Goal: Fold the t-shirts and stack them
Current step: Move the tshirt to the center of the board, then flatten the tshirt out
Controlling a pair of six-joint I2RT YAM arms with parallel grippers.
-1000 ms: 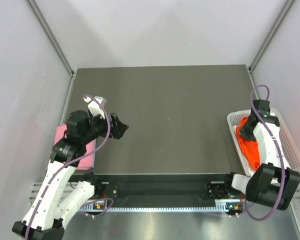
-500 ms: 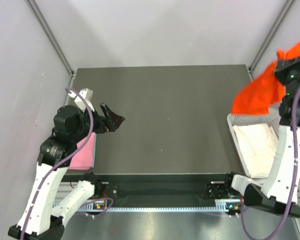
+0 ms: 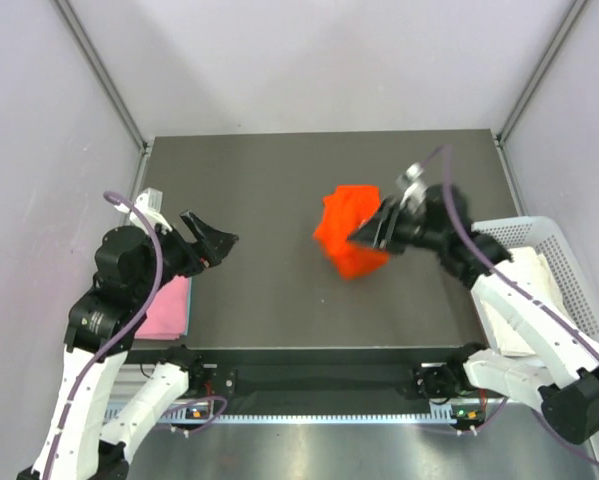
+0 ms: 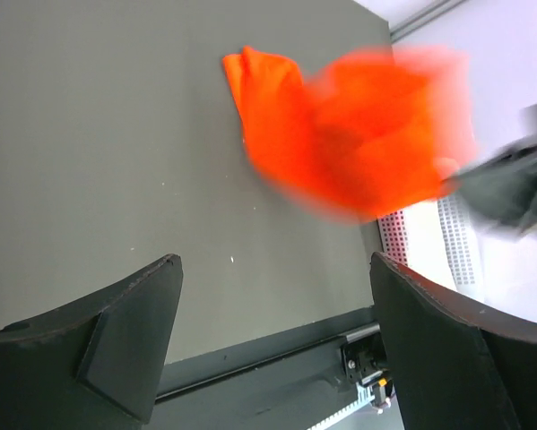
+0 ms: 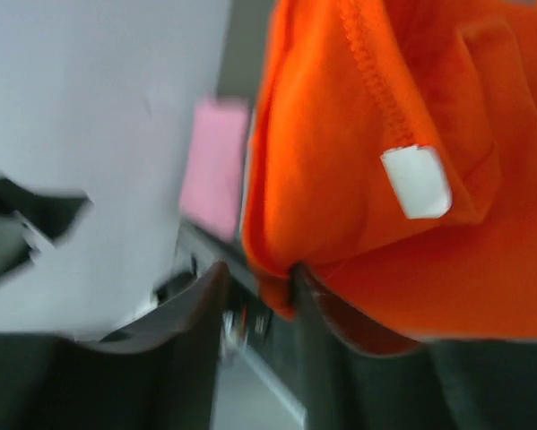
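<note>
Orange-red fabric sits bunched over the dark table (image 3: 279, 180), right of centre: the orange-red tee (image 3: 345, 222), partly blurred in the left wrist view, its white neck label (image 5: 416, 182) showing in the right wrist view. The right gripper (image 3: 369, 236) is against it, with a fold between its part-open fingers; we cannot tell whether they pinch it. The left gripper (image 3: 217, 243) hangs wide open and empty. The pink tee (image 3: 167, 308) lies folded at the table's left edge, the white tee (image 3: 519, 290) in the basket (image 3: 579, 270)
</note>
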